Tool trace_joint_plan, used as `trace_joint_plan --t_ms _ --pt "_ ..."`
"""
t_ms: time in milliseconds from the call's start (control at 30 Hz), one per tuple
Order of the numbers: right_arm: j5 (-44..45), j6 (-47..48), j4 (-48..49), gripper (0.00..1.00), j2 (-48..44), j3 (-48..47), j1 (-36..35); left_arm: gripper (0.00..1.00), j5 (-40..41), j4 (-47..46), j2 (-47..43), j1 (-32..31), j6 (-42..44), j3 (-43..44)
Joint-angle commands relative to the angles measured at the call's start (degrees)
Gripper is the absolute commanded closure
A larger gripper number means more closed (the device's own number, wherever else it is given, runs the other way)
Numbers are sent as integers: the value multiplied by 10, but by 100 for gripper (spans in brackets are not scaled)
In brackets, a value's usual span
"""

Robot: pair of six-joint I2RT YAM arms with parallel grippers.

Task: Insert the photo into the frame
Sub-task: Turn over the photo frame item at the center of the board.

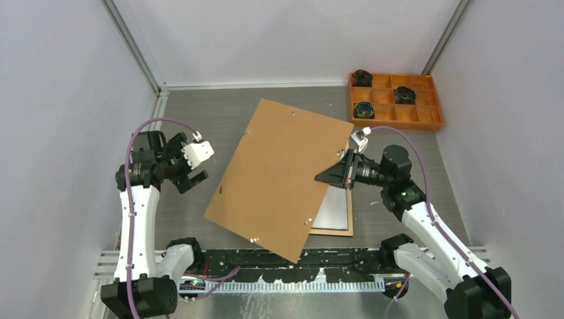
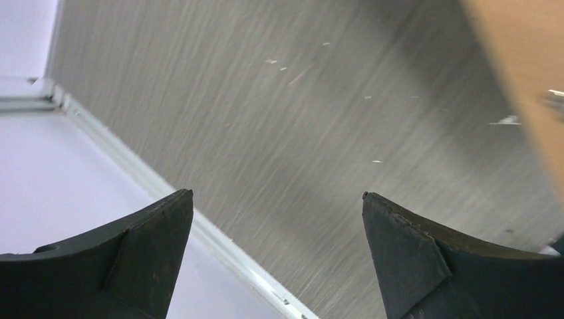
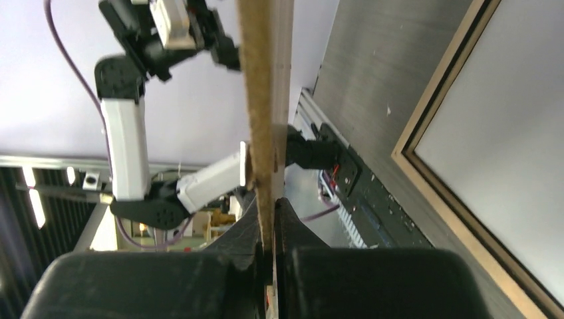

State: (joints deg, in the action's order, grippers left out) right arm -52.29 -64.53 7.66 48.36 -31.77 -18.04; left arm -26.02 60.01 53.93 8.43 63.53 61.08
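**Top view:** R gripper (image 1: 320, 178) is clenched on the right edge of the brown backing panel (image 1: 279, 176), holding it tilted over mid-table. L gripper (image 1: 194, 181) hangs near the panel's left edge, fingers spread, holding nothing. The frame (image 1: 332, 232) lies back-up on the table, mostly hidden under the panel's right side. The orange tray (image 1: 435, 124) sits far right, not involved.

**L wrist view:** jaws wide apart, with only bare table (image 2: 299, 133) between them.

**R wrist view:** jaws pinch the panel edge-on. The frame's wood rim and pale interior show at right.

**Progress:** the photo's printed side shows in no view. The pale sheet in the frame could be its back or the pane; can't tell. Probably left: confirm the print is seated, then refit the backing.
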Motion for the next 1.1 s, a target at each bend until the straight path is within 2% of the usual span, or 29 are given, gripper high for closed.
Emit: trace_joint_plan --t_ms 0,67,200,333,467,633,767,1067 --pt "-55 -1 28 99 -38 1 -1 1 43 -123 21 22 -24 0" --pt "-63 -33 73 99 -40 13 -1 1 43 -155 37 21 -54 7" --pt "-75 -98 173 99 -20 34 -13 1 -13 -167 59 19 -131 29" --pt "-71 -102 190 99 4 36 -53 1 -33 -200 81 -1 -247 52" --pt "-64 -97 199 99 29 33 -83 1 -10 -239 95 -30 -309 67" --pt "-60 -96 211 99 40 29 -96 1 27 -231 119 -49 -301 75" --pt "-54 -99 231 99 56 28 -105 1 22 -221 112 -55 -291 53" --pt "-52 -114 284 99 114 16 -125 1 25 -211 89 -129 -279 26"
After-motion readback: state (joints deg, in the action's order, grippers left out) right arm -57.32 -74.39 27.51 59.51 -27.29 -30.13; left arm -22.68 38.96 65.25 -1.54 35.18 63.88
